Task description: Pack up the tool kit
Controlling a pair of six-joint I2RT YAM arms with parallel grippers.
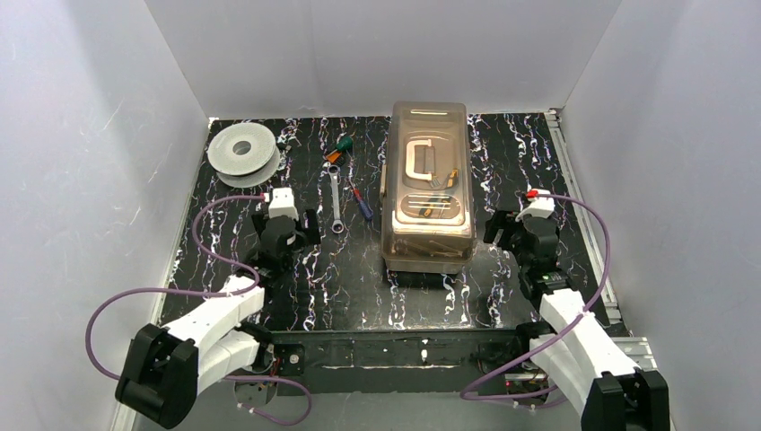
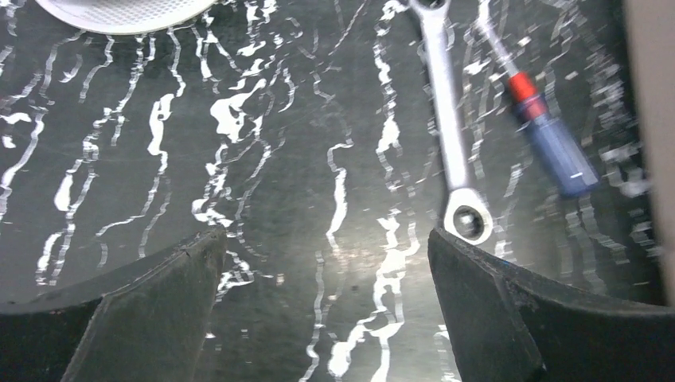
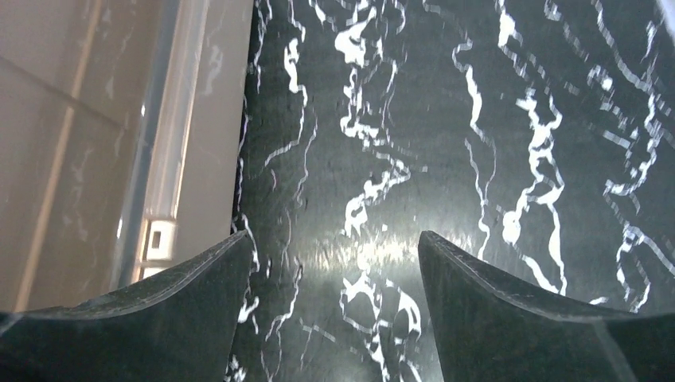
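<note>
Left of the toolbox (image 1: 429,189), you'd pinch that stiff, slick-looking wrench (image 2: 448,119) mid-shank; left end effector (image 2: 325,243) and right end effector (image 3: 334,239) gape empty.

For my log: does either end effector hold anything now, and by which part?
Nothing is held. The left end effector and right end effector both stand open.

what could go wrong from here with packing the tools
1. The wrench lies flat beside the blue screwdriver. The open left gripper may slip off it or knock the screwdriver away.
2. The toolbox looks shut with tools still outside, so nothing goes in until it is opened.
3. The open right gripper hangs close beside the toolbox wall and might shove it.
</note>
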